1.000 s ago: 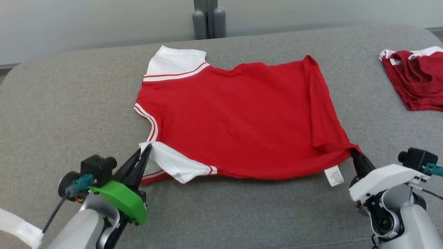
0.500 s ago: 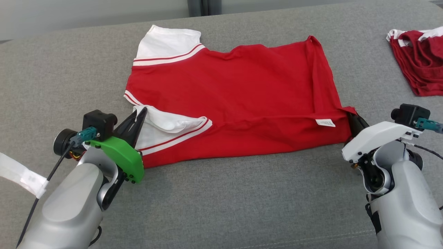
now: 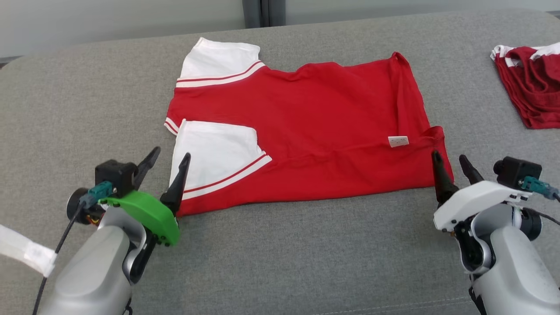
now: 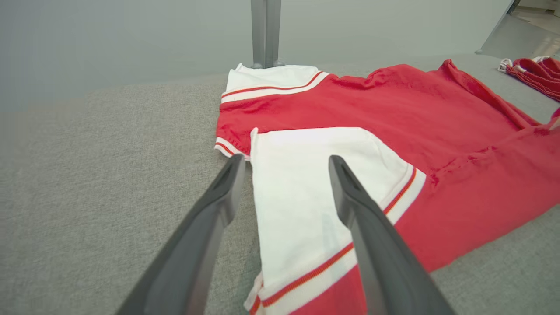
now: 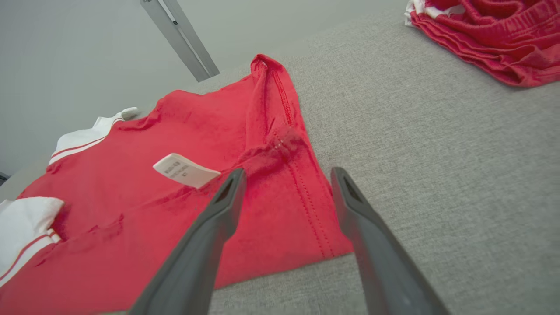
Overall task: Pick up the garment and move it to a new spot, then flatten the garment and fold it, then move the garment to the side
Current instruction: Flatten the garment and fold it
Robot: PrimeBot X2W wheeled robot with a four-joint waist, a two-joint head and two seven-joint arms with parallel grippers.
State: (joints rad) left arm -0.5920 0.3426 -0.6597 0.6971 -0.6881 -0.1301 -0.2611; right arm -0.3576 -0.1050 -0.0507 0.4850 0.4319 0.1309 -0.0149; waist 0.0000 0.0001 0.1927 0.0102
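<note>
Left end effector (image 3: pixel 173 151) and right end effector (image 3: pixel 447 154) have released the soft red garment (image 3: pixel 315 118), near edge folded flat.

left tool (image 3: pixel 172 152): black fingers (image 3: pixel 179 179), green cover (image 3: pixel 146 214) | right tool (image 3: pixel 448 155): white cover (image 3: pixel 477 199) | grey forearms (image 3: pixel 87 271), teal plugs (image 3: pixel 99 191)

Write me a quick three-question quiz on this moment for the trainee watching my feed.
1. True or false: the near white sleeve lies folded onto the red shirt.
2. The care label lies nearest: A) the right gripper B) the left gripper C) the near white sleeve.
3. Fill in: both grippers' jaws stand ____.
Key: 1 true; 2 A; 3 open.
</note>
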